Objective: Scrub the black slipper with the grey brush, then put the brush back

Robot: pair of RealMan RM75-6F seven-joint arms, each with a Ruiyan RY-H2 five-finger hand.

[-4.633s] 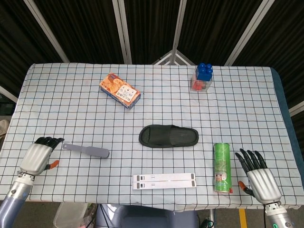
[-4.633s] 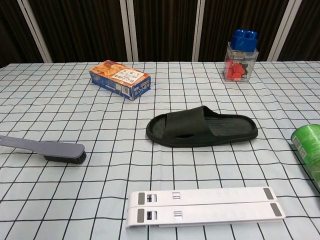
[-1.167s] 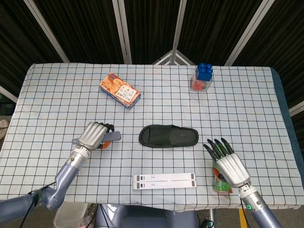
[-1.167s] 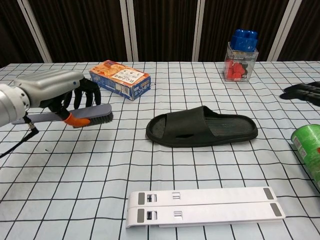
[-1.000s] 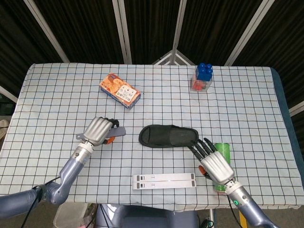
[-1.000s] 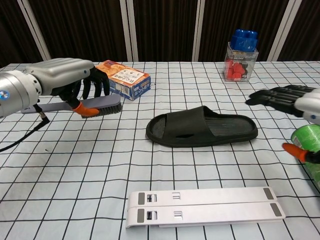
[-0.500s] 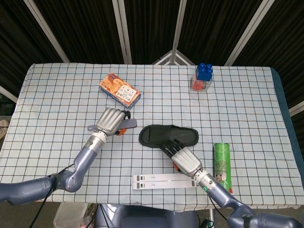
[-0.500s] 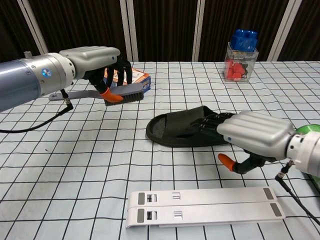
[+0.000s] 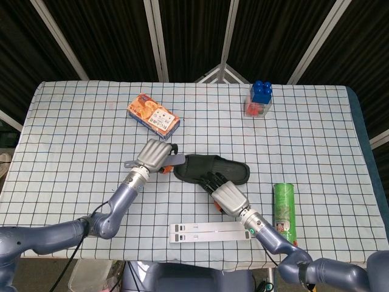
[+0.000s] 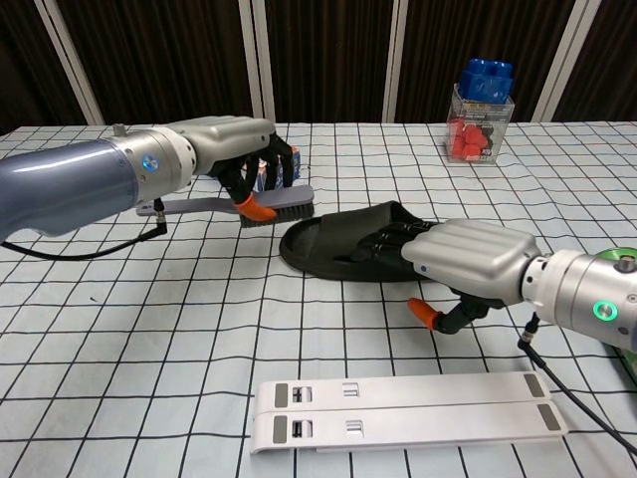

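Slipper [image 10: 343,239] lies under our right hand [image 10: 468,261], whose fingers rest spread across its top. Just beside its toe end, our left hand [image 10: 234,149] grips the brush [image 10: 274,204], bristles down. Nearer us than the right hand sits a white stand [image 10: 408,410].

The slipper [image 9: 211,170] lies mid-bench [image 9: 73,121]. The left robot hand [image 9: 155,155] holds the brush [image 10: 271,202] just left of it — the right robot hand [image 9: 226,194] rests its fingers on the slipper from the front. Behind-left sits a carton [image 9: 153,115], far behind-right a jar [image 9: 259,100]. A can [image 9: 284,204] lies right; a folded stand [image 9: 209,231] lies in front.
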